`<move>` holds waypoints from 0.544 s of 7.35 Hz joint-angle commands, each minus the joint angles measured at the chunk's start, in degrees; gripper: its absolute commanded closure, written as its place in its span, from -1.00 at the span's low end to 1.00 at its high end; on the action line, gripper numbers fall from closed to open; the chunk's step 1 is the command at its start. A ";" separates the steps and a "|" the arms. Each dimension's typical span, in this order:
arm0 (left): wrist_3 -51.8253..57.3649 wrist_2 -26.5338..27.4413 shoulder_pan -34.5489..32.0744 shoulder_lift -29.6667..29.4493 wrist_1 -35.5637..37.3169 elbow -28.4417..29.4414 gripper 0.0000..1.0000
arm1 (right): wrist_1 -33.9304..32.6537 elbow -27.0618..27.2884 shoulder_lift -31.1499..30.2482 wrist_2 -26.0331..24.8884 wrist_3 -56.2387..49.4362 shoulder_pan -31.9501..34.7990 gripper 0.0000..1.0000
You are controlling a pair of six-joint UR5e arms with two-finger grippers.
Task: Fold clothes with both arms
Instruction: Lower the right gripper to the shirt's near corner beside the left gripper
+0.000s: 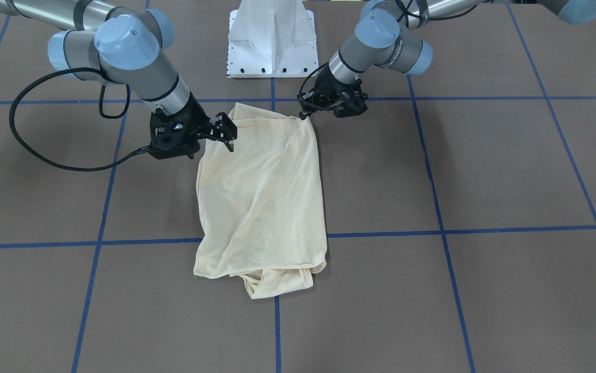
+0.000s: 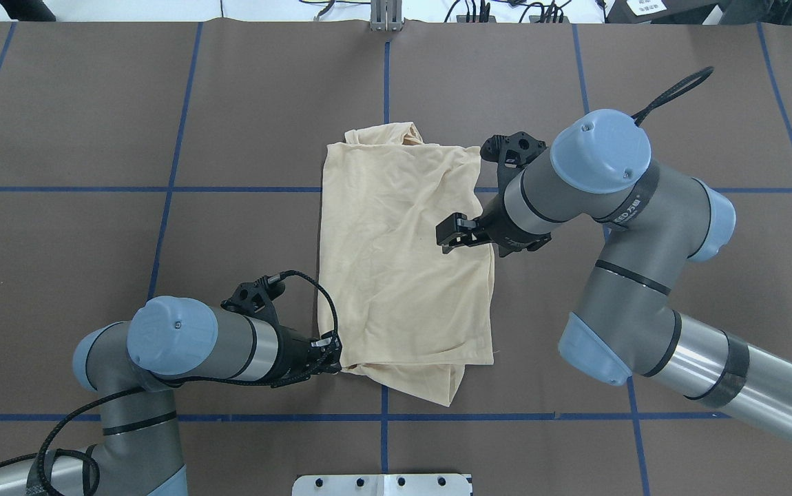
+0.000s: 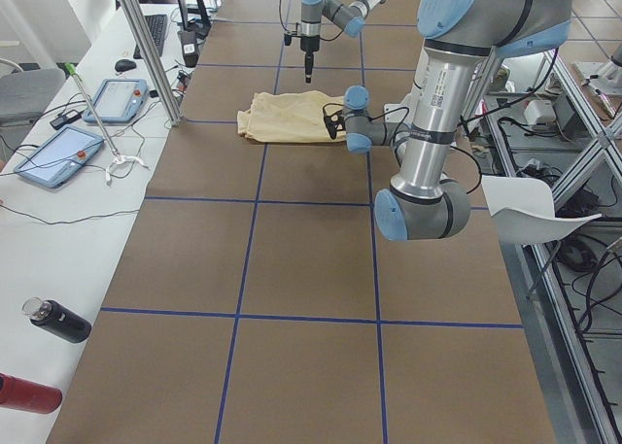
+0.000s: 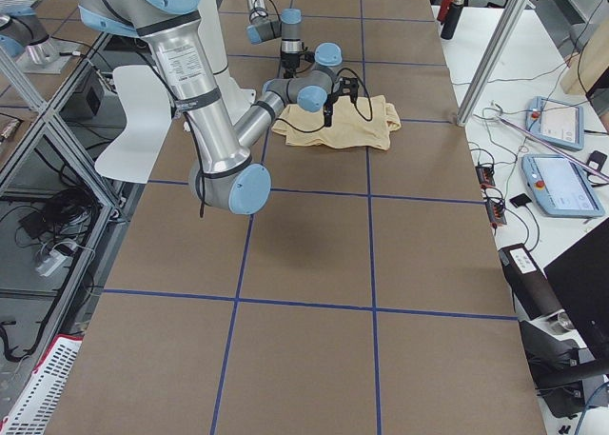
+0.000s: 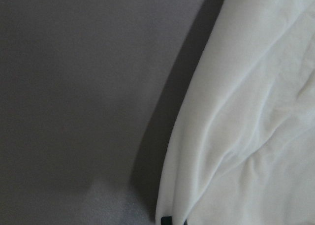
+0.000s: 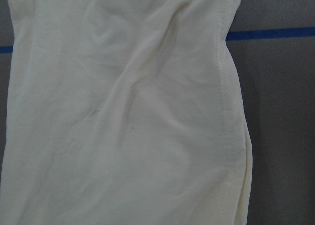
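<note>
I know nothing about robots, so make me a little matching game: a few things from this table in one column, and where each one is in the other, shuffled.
Things:
1. shirt
2. left gripper
3. right gripper
4. pedestal base

Places:
A. white, at the robot's edge of the table
B. low, at the shirt's corner nearest the robot
C. lying folded in the middle of the table
D. raised over the shirt, near its long edge

Pairs: 1-C, 2-B, 3-D, 4-A
</note>
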 commanded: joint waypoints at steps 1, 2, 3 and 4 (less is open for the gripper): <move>-0.05 -0.07 -0.36 -0.15 0.00 -0.94 1.00 | -0.02 0.50 -0.82 -4.68 8.61 -4.82 -1.00; 0.03 -0.07 -0.80 -0.15 0.00 -0.94 1.00 | -0.72 1.90 -0.90 -7.42 15.63 -7.73 -1.00; 0.03 -0.07 -0.80 -0.15 0.00 -0.94 1.00 | -1.51 2.43 -1.08 -8.49 19.88 -9.84 -1.00; 0.03 -0.07 -0.80 -0.06 0.00 -0.94 1.00 | -6.73 2.52 -0.64 -10.41 23.67 -11.95 -1.00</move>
